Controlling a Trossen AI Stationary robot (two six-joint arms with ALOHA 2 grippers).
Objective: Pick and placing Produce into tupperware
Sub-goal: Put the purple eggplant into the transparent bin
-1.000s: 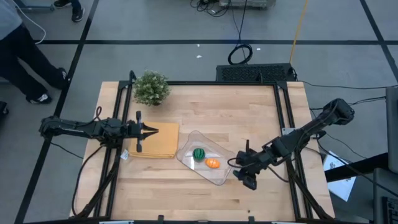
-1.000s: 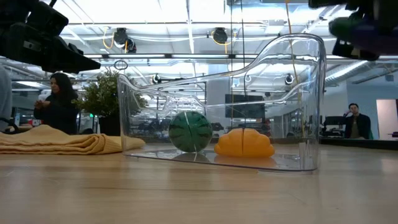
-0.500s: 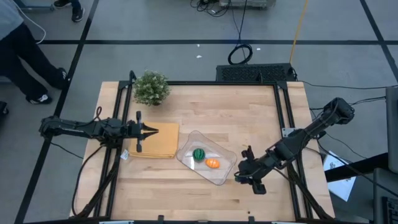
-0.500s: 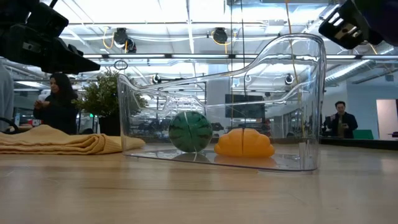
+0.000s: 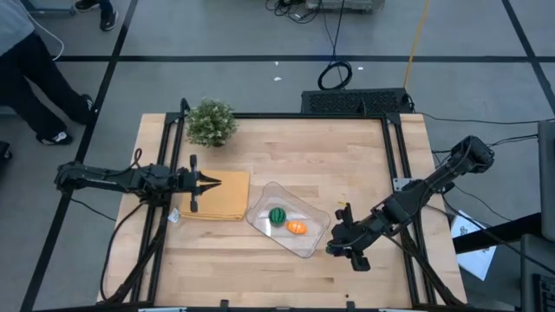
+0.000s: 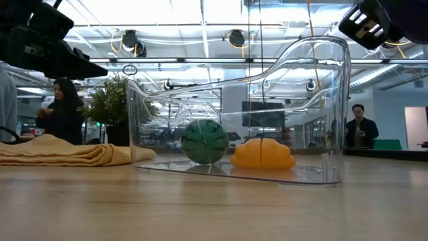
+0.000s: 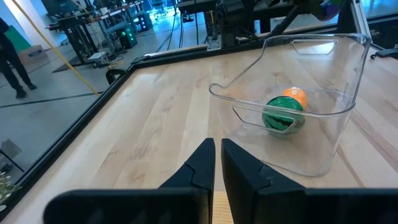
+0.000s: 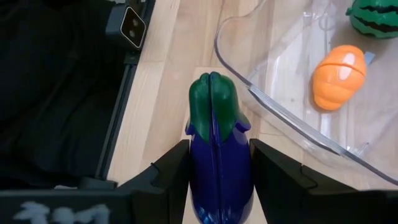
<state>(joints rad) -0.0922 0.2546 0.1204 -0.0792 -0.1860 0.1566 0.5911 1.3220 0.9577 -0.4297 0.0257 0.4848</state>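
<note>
Right gripper (image 8: 214,180) pinches a blue-purple eggplant piece (image 8: 217,152) with a green cap, beside the clear tupperware (image 8: 280,115).

**No readable text in any view**

You will find no words, labels, brand names or numbers to read here. The small square tag (image 8: 132,23) by the bench edge, seen in the right wrist view, carries a light-on-dark mark too small for you to make out. At the bottom of that same view, the pale marking (image 8: 43,213) on the dark gripper body is blurred and cannot be read. The clear tupperware (image 6: 267,107) shows you no print.
</note>
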